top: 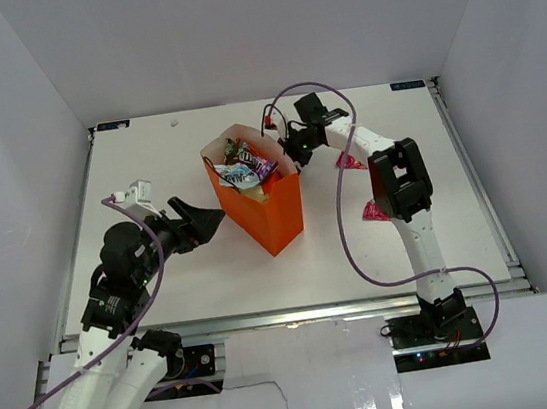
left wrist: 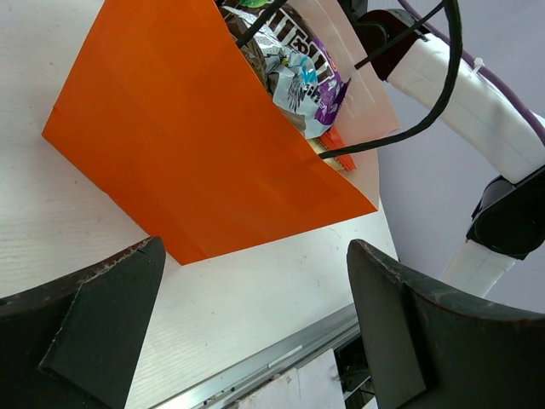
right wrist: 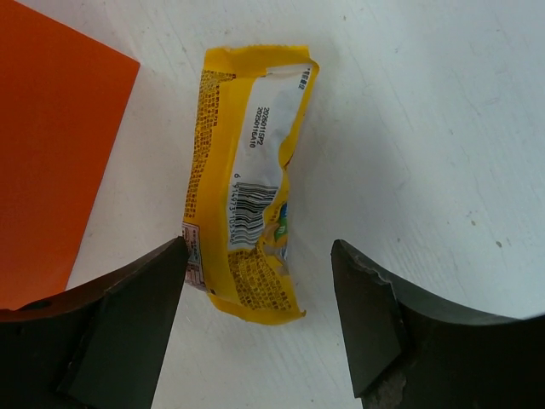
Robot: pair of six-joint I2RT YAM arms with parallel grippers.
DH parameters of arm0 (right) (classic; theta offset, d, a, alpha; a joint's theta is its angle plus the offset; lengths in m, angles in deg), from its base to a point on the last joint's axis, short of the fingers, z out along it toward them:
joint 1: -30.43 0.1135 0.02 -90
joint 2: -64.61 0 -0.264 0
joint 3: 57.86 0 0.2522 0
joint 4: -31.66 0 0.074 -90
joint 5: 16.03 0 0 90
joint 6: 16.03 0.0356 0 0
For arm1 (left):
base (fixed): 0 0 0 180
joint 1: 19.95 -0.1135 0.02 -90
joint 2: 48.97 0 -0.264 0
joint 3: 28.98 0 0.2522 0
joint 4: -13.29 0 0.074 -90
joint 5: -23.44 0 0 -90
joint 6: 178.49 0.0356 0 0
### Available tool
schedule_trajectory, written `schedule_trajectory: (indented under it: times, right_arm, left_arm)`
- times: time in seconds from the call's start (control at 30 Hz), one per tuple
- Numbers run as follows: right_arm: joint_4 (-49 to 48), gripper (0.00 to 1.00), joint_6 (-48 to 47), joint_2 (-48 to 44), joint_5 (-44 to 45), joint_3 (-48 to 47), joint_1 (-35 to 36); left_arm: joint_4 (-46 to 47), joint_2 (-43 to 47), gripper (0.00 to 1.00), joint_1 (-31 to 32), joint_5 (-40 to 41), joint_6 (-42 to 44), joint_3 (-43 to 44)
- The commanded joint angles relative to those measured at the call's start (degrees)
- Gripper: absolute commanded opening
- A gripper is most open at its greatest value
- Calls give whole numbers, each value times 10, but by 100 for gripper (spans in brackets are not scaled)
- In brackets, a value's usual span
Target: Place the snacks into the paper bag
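My left tool [left wrist: 255, 247] is open and empty, just left of the paper bag [top: 273, 215]. The bag stands upright on the bench [top: 145, 151], with snacks [top: 247, 173] showing at its mouth. My right tool [right wrist: 260, 245] is open over a yellow packet [right wrist: 247, 179] beside the bag's right wall. Only the right wrist view shows this packet. Two pink packets [top: 351, 162] lie further right, partly covered by my right arm.

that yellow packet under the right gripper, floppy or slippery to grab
Probably floppy: the yellow packet looks crumpled, with a curled top edge, so it should buckle between the open fingers of the right gripper. Its glossy film may slip. It lies flat on the table, so it is likely light, sliding rather than rolling.
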Motion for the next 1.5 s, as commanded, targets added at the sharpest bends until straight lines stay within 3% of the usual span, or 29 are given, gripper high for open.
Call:
schedule_trajectory:
  times: [0.0, 0.17, 0.37, 0.47, 0.77, 0.93, 1.13, 1.27, 1.47]
  right_arm:
    - [-10, 73, 18, 18, 12, -20, 15]
    - [-28, 63, 37, 36, 70, -8, 31]
    - [-34, 22, 59, 9, 102, 37, 22]
    - [-35, 11, 71, -26, 83, 70, -3]
    - [-36, 8, 65, -243, -6, 192, -84]
    - [-36, 8, 50, -401, -31, 247, -96]
    - [-58, 8, 63, -547, -61, 250, -93]
    - [-57, 9, 69, -586, -46, 200, -16]
    - [-67, 14, 102, -558, 6, 153, 107]
  left_arm:
    - [-5, -2, 98, 0, 8, -9, -2]
    - [-6, -10, 98, 0, 3, -4, -1]
    - [-4, 7, 98, 0, 11, -10, -13]
    - [0, 19, 98, 0, 16, -11, -19]
    - [27, 39, 98, 0, 23, 23, -24]
    - [45, 35, 98, 0, 16, 55, -6]
    - [65, 17, 98, 0, -6, 92, 19]
    - [73, 5, 98, 0, -22, 105, 36]
    - [77, 6, 98, 0, -47, 101, 37]
